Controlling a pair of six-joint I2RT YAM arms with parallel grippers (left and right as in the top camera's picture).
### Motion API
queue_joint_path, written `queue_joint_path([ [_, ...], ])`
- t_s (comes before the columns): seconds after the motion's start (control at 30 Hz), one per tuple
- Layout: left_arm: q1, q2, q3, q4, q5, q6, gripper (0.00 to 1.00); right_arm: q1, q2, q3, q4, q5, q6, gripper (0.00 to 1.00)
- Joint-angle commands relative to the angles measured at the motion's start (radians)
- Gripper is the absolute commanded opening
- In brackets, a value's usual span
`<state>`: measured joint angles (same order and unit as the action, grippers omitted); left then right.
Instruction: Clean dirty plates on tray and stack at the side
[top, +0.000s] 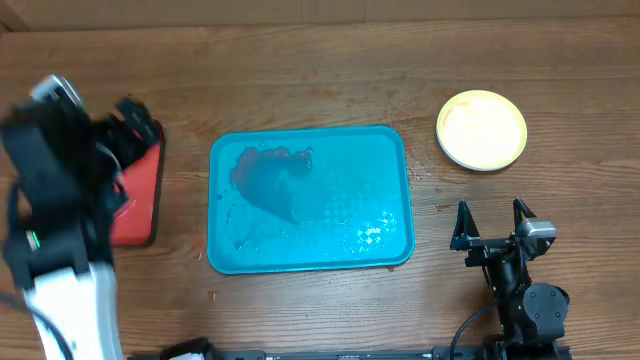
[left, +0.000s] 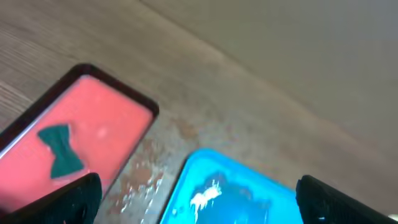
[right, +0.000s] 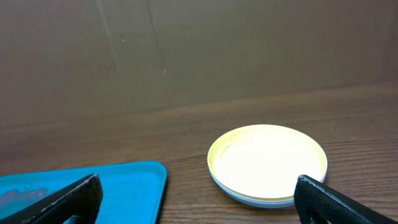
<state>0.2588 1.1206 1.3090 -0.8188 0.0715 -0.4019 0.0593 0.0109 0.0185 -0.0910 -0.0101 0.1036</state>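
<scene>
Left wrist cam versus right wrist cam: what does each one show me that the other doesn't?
Only the left wrist view shows the red tray, dark-rimmed, with a small dark green bow-shaped piece lying on it, and reddish smudges on the table beside it. Only the right wrist view shows the plates, stacked on the wood, with the yellow-green one on top and looking clean. Both views show one corner of the teal tray and the wooden table.

Black fingers (right: 65, 200), white left forearm (top: 72, 305)
</scene>
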Motion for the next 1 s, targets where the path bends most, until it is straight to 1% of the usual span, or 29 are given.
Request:
queue_joint_path([
  [0.0, -0.076, -0.359, -0.381, 0.132, -0.008, 0.101, 1.00, -0.004, -0.008, -0.010, 0.007, 0.012, -0.003, 1.00],
  [0.1, -0.075, -0.566, -0.526, 0.148, -0.011, 0.109, 1.00, -0.004, -0.008, -0.010, 0.007, 0.012, -0.003, 1.00],
  [0.23, -0.078, -0.705, -0.702, 0.292, 0.056, 0.109, 1.00, -0.004, -0.008, -0.010, 0.007, 0.012, -0.003, 1.00],
  [0.27, -0.079, -0.734, -0.746, 0.341, 0.061, 0.111, 1.00, -0.004, -0.008, -0.010, 0.007, 0.012, -0.003, 1.00],
  [0.3, -0.087, -0.779, -0.816, 0.422, 0.060, 0.111, 1.00, -0.004, -0.008, -0.010, 0.007, 0.012, -0.003, 1.00],
  [0.4, -0.114, -0.911, -1.028, 0.701, 0.052, 0.130, 1.00, -0.004, -0.008, -0.010, 0.007, 0.012, -0.003, 1.00],
  [0.5, -0.127, -0.982, -1.138, 0.835, 0.047, 0.158, 1.00, -0.004, -0.008, -0.010, 0.007, 0.012, -0.003, 1.00],
  [0.53, -0.134, -1.011, -1.182, 0.885, 0.025, 0.159, 1.00, -0.004, -0.008, -0.010, 0.007, 0.012, -0.003, 1.00],
  [0.57, -0.140, -1.023, -1.201, 0.903, 0.012, 0.159, 1.00, -0.004, -0.008, -0.010, 0.007, 0.012, -0.003, 1.00],
  [0.6, -0.157, -1.054, -1.240, 0.925, -0.040, 0.158, 1.00, -0.004, -0.008, -0.010, 0.007, 0.012, -0.003, 1.00],
  [0.7, -0.186, -1.104, -1.299, 0.927, -0.090, 0.156, 1.00, -0.004, -0.008, -0.010, 0.007, 0.012, -0.003, 1.00],
  [0.87, -0.188, -1.117, -1.304, 0.751, -0.105, 0.159, 1.00, -0.004, -0.008, -0.010, 0.007, 0.012, -0.003, 1.00],
  [0.97, -0.192, -1.117, -1.304, 0.741, -0.083, 0.197, 1.00, -0.004, -0.008, -0.010, 0.007, 0.012, -0.003, 1.00],
])
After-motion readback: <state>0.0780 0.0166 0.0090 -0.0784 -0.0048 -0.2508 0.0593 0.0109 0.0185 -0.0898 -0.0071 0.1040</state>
